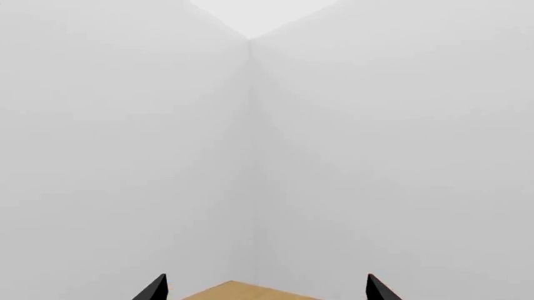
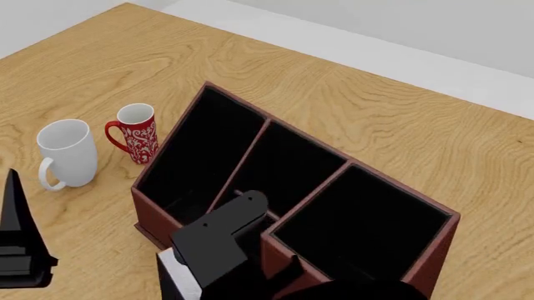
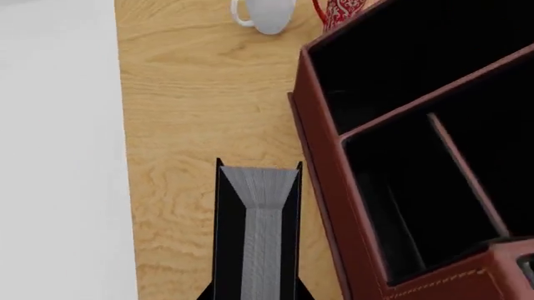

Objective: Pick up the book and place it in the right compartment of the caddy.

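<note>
Book [image 3: 259, 237], black-covered with white page edges, sits clamped in the right gripper [image 3: 257, 294] at the bottom of the right wrist frame, above the table [image 3: 200, 112] just beside the caddy [image 3: 334, 206]. Left gripper [image 1: 265, 289] spreads wide at its frame's bottom edge. Two mugs [image 2: 67, 153] stand at the head frame's left.

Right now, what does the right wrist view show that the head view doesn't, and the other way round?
Only the right wrist view shows the book clearly: black covers, grey-white page edges, upright on the table just outside the caddy. Only the head view shows the right compartment, empty, and both mugs whole: the white mug and the red patterned mug. Both show the caddy's other three bays and the mugs beyond.
</note>
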{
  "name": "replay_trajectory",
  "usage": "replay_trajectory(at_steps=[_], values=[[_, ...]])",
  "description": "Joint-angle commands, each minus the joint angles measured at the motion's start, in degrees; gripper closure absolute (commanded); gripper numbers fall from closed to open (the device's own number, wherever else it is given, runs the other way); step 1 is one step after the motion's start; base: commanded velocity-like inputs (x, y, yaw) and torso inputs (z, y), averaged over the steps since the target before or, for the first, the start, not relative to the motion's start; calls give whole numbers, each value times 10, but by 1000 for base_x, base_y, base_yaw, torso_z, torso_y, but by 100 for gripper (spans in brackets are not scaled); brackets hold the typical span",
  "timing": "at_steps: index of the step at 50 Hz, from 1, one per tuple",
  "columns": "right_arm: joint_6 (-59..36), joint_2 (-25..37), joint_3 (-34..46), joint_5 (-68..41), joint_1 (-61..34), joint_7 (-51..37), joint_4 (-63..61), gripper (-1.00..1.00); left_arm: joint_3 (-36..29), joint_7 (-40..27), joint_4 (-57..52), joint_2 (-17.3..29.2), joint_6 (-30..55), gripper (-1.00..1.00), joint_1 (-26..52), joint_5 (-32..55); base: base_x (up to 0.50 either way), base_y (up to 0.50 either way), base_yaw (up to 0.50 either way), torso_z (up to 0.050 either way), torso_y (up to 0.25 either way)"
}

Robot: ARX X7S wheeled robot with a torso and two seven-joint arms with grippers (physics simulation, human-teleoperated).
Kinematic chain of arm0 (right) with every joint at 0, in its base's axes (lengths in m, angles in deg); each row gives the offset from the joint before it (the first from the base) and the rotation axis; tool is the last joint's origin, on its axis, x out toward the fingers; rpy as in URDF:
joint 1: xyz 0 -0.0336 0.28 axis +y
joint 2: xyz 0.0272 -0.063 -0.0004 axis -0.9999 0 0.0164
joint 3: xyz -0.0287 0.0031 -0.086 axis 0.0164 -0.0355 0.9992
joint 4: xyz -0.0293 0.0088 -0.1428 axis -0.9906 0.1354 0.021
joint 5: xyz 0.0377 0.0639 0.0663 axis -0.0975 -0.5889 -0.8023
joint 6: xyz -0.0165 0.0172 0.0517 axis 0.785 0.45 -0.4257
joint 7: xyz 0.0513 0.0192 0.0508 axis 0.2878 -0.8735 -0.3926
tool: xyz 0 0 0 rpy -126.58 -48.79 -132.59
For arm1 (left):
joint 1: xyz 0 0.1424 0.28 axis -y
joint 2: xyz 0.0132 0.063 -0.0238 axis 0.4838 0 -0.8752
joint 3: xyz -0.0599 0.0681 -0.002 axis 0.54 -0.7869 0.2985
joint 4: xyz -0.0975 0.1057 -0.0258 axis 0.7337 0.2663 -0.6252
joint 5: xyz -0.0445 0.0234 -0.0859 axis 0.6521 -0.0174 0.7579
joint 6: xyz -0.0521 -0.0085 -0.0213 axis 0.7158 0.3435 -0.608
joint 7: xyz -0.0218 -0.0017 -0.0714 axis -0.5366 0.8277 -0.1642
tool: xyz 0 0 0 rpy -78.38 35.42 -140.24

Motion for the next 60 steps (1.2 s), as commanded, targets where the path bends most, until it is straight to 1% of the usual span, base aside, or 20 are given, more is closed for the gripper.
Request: replay_trajectory(at_steps=[1, 7, 13, 17, 29, 35, 52, 60], values=[[-23, -4, -43, -73, -51, -66, -36, 100, 2, -3, -2, 3, 2, -100, 1, 4, 0, 0, 0, 0, 0], [-37, -2, -53, -130, -97, -110, -35, 100, 11, -6, -7, 5, 3, -100, 1, 14, 0, 0, 0, 0, 0], [-35, 1, -67, -173, -130, -131, -27, 100, 14, -8, -10, 5, 8, -100, 0, 23, 0, 0, 0, 0, 0], [-33, 0, -74, -183, -153, -130, -18, 100, 16, -8, -14, 6, 10, -100, -1, 28, 0, 0, 0, 0, 0], [-32, -8, -79, -217, -236, -165, 25, 100, 14, -6, -12, 8, 5, -100, -1, 31, 0, 0, 0, 0, 0], [-38, -2, -77, -237, -269, -182, 40, 100, 11, -6, -9, 8, 4, -100, 0, 30, 0, 0, 0, 0, 3], [-22, 21, -91, -285, -298, -210, 36, 100, 17, -10, -18, 12, 7, -100, -2, 39, 0, 0, 0, 0, 1], [-19, 40, -92, -323, -336, -245, 39, 100, 20, -13, -23, 15, 11, -100, -2, 45, 0, 0, 0, 0, 1]])
